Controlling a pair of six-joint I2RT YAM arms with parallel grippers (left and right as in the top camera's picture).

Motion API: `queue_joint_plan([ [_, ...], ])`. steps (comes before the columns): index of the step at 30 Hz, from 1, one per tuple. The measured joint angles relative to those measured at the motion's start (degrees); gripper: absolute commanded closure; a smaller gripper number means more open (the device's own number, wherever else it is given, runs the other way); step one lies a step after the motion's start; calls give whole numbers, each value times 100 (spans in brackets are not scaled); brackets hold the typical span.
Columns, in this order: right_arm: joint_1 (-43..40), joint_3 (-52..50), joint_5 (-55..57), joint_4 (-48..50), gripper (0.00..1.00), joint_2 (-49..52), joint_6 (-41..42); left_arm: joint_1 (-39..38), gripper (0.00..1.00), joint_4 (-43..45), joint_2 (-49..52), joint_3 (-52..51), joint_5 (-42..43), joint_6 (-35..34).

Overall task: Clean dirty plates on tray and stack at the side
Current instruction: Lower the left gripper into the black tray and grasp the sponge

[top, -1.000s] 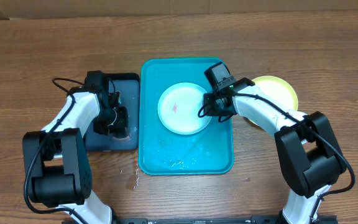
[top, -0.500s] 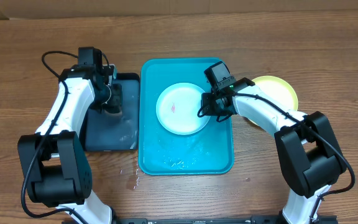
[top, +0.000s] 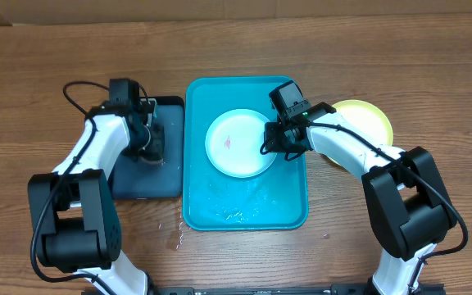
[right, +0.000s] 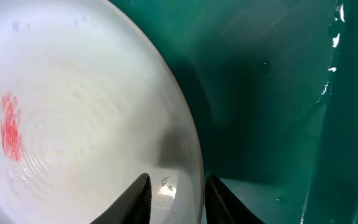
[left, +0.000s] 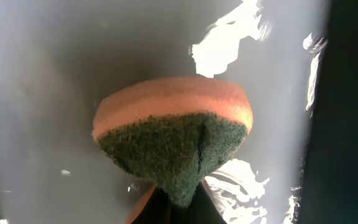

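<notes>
The wooden table (top: 56, 74) carries the turquoise tray (top: 289, 205) at its middle, with a smaller dark navy tray (top: 138, 184) touching its left side. A pale plate (top: 236, 147) lies flat in the far half of the turquoise tray. A yellow-green plate (top: 367, 119) sits on the table just beside the tray's right rim, partly hidden under the right arm. Water (top: 232, 215) glistens on the tray floor in front of the pale plate.

The right gripper (top: 270, 141) is at the pale plate's right edge. In the wrist view its jaws stand a little apart and straddle the rim – one finger over the plate's face, the other outside it above the tray floor – with no clamp on it showing. The left gripper (top: 147, 143) hangs over the dark navy tray, pinched tight on a sponge (left: 173, 130) – orange foam with a green scouring face.

A red smear (right: 10, 127) marks the pale plate near its centre.
</notes>
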Motion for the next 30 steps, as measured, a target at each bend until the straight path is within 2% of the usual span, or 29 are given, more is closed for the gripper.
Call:
queue_joint_plan([
  [4, 0, 0, 0, 0, 69, 0, -2, 0, 96, 365, 0, -363, 20, 0],
  [9, 2, 0, 0, 0, 67, 0, 2, 0, 95, 391, 0, -385, 59, 0],
  [11, 0, 0, -2, 2, 66, 0, 2, 0, 87, 339, 0, -361, 92, 2],
  [15, 0, 0, -2, -2, 64, 0, 0, 0, 80, 101, 0, -219, 151, -22],
  [17, 2, 0, 0, 0, 64, 0, 0, 0, 72, -33, 0, -109, 168, -15],
  [19, 2, 0, -2, 0, 64, 0, 2, 0, 69, -170, 0, 22, 179, -35],
  [23, 0, 0, -2, 2, 63, 0, 0, 0, 76, -260, 0, 142, 168, -42],
  [30, 0, 0, 0, -2, 63, 0, 2, 0, 73, -332, 0, 142, 166, -44],
])
